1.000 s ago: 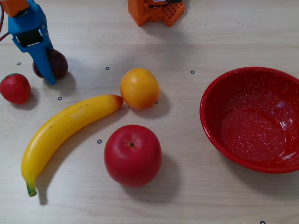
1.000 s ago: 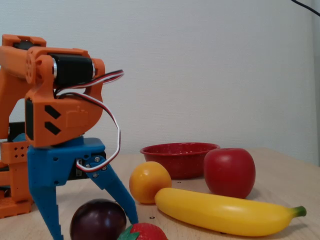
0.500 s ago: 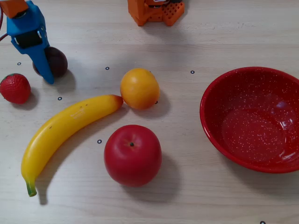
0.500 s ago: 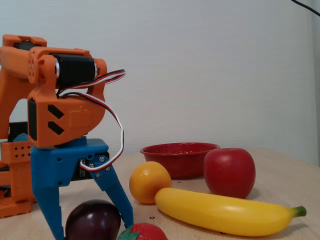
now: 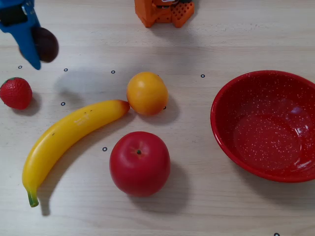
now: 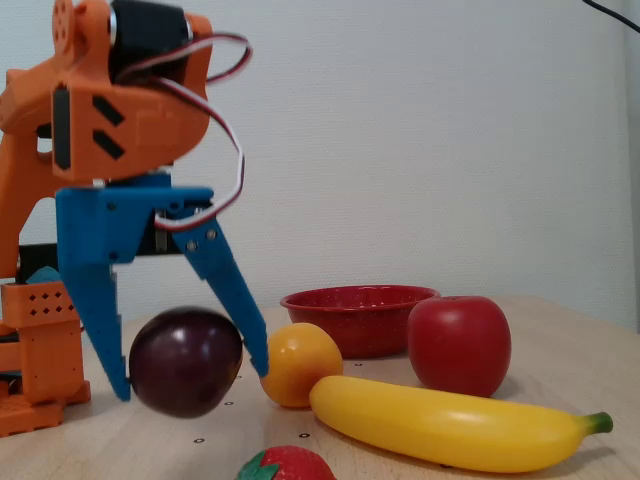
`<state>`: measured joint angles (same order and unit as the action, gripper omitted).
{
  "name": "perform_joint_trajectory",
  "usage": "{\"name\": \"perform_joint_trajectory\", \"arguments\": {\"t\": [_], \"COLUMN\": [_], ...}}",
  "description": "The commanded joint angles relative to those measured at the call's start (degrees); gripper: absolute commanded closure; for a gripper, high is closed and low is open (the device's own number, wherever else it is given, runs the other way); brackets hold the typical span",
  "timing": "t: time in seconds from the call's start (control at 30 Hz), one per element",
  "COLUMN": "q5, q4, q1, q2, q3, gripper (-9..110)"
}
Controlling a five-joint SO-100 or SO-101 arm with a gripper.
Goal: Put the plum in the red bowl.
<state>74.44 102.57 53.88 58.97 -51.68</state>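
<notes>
The plum [image 5: 47,44] is dark purple-maroon and glossy, at the far left back of the table in a fixed view. My gripper [image 5: 38,49] has blue fingers and is shut on the plum. In the other fixed view the gripper [image 6: 190,380] has a finger on each side of the plum [image 6: 185,360], holding it low over the table. The red bowl [image 5: 231,98] with white speckles stands empty at the right. It shows behind the fruit in the side-on fixed view [image 6: 358,315].
Between the plum and the bowl lie an orange [image 5: 146,93], a yellow banana [image 5: 69,135] and a big red apple [image 5: 140,163]. A strawberry [image 5: 15,92] sits at the left edge. The arm's orange base [image 5: 164,11] is at the back.
</notes>
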Motion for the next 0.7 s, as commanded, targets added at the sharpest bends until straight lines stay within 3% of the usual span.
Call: {"name": "perform_joint_trajectory", "arguments": {"t": [0.0, 0.3, 0.67], "q5": [-3.3, -18.8, -43.7], "q4": [9.0, 9.0, 8.9], "q1": [-2.0, -15.9, -45.3], "q2": [10.9, 19.7, 29.1], "q3": [6.7, 8.0, 8.4], "gripper": [101, 101, 101]}}
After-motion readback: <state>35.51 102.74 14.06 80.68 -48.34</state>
